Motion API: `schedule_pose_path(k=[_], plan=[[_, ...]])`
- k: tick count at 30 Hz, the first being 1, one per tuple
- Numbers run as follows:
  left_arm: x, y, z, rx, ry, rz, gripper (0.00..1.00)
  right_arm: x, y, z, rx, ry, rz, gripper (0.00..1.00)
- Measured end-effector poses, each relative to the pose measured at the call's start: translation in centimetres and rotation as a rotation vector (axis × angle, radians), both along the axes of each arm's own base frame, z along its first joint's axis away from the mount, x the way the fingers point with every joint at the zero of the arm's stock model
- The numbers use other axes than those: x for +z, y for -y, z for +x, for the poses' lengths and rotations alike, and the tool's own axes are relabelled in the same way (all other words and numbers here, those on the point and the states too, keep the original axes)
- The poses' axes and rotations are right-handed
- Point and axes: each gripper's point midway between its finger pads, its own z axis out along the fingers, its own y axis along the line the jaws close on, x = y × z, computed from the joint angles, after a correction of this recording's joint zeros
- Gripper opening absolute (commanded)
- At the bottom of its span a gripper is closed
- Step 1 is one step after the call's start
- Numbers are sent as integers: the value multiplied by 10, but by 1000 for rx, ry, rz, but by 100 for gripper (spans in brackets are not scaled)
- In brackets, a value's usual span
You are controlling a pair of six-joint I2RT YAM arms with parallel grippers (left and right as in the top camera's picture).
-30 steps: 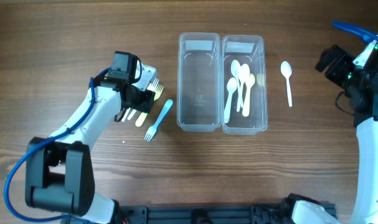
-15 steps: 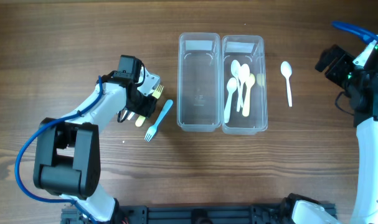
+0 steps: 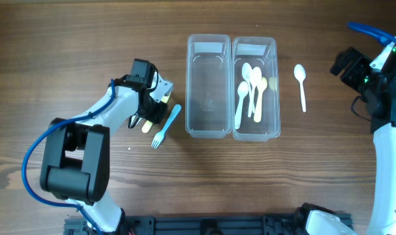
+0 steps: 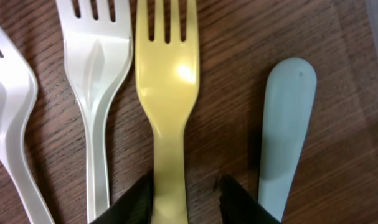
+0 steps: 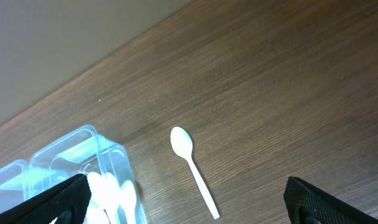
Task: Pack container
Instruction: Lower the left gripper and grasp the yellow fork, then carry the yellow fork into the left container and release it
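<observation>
**Overhead.** Shows the left tool (image 3: 153,106) lowered onto a cluster of forks on the worktop (image 3: 67,52), near the left of the empty tub (image 3: 208,40). Places the blue fork (image 3: 166,126) just beside that cluster. Sets the second tub (image 3: 254,44), holding spoons, against the first, with a loose spoon (image 3: 301,83) outside it and the right tool (image 3: 346,64) well apart.

**Left wrist.** Shows fingers (image 4: 129,202) partly open, straddling the handle of the yellow fork (image 4: 167,74) but gripping nothing yet. Puts a white fork (image 4: 95,68) just beside it, perhaps touching. Risks pinching both handles together, or shoving the blue fork aside. Risks also a slip or swing of the thin flat handle, and then a knock on the tub rim.

**Right wrist.** Shows widely spread, empty fingers high above the loose spoon.

**Writing.** Finds no readable brand or label anywhere, only a faint moulded mark on the empty tub's floor, too small to read.
</observation>
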Motion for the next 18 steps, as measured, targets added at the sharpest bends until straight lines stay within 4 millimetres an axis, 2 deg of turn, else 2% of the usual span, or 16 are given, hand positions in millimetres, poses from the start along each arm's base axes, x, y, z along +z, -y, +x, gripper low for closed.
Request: schedule_pose_path(k=[10,14,18], plan=[[0,-6,-3,53,-32,42,5,0,0,0,0,0,0,100],[7,-10,-14,56,-94,68,4,0,0,0,0,0,0,100],[22,-13,-12,61,-110,101,4,0,0,0,0,0,0,100]])
